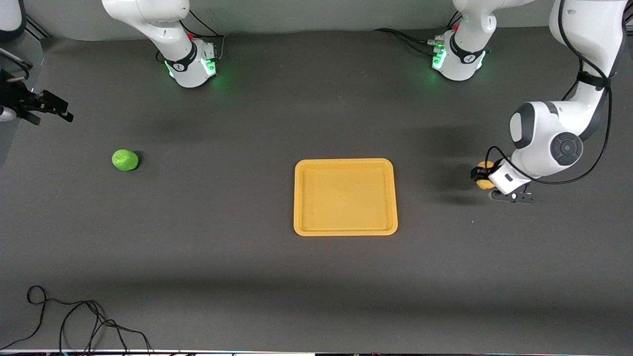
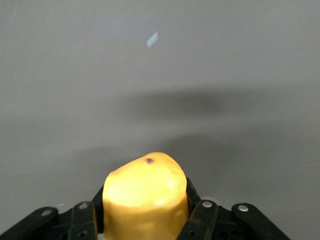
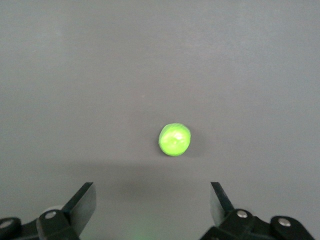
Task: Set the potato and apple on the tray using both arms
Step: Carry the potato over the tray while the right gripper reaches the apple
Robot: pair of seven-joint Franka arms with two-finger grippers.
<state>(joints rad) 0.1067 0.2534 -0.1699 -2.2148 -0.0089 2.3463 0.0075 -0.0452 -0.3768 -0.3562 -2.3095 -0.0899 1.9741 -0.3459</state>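
The yellow-tan potato (image 1: 484, 167) is held up above the dark table, toward the left arm's end and beside the tray. My left gripper (image 1: 482, 176) is shut on it; in the left wrist view the potato (image 2: 145, 192) fills the gap between the black fingers (image 2: 202, 215) of the left gripper (image 2: 145, 202). The green apple (image 1: 125, 159) lies alone toward the right arm's end. My right gripper (image 1: 54, 106) hangs open above the table there, empty, and its wrist view shows the apple (image 3: 174, 139) ahead of the right gripper (image 3: 152, 192). The yellow-orange tray (image 1: 345, 164) lies flat mid-table with nothing on it.
The two arm bases (image 1: 190, 66) (image 1: 457, 62) stand at the table's edge farthest from the front camera, with green lights. A loose black cable (image 1: 74, 321) lies along the near edge toward the right arm's end.
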